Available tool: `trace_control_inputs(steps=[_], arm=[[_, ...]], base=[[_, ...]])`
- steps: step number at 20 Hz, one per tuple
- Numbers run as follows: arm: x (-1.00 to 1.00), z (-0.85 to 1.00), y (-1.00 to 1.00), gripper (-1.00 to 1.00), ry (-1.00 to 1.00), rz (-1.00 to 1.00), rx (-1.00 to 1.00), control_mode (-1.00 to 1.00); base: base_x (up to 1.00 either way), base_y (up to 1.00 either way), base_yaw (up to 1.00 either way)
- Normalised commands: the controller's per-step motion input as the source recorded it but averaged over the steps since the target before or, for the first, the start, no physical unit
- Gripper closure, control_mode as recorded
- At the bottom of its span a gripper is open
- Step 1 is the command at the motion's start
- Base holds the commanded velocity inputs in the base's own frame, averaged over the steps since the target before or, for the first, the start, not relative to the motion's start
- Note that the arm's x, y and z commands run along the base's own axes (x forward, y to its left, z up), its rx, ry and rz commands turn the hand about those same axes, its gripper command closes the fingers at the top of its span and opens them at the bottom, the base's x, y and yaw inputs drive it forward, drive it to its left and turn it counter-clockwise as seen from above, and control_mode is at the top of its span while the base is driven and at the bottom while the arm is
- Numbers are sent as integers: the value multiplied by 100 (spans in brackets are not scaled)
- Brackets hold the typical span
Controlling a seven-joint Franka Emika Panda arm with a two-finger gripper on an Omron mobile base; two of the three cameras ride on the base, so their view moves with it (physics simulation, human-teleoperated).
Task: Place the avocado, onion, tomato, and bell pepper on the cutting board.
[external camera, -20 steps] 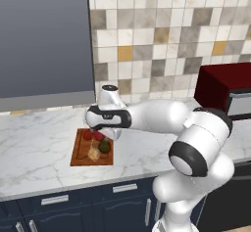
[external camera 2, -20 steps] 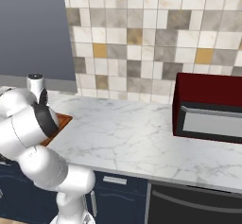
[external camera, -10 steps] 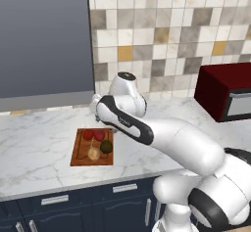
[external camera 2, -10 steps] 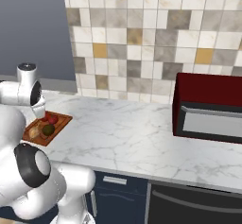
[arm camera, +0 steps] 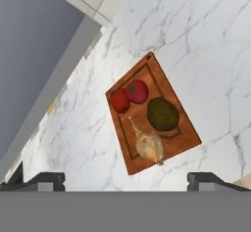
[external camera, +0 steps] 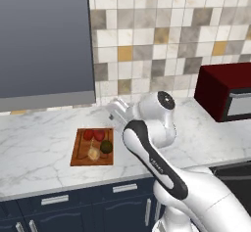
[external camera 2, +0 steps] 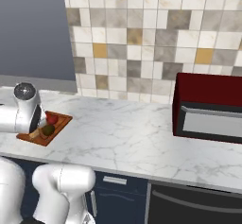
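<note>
Avocado [arm camera: 163, 113] and onion [arm camera: 149, 145] inside cutting board [arm camera: 179, 137] edges.

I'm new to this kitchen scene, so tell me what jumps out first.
The reddish-brown cutting board on the white marble counter catches the eye: the avocado, the onion and two red items all lie on it. The gripper hangs open above it. A dark red microwave sits to the right.
</note>
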Motion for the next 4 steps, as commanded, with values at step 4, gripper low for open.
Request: trace_control_inputs(steps=[4], arm=[[-29, 6, -2, -100, -19, 1, 5, -100]], base=[[0, 0, 0]])
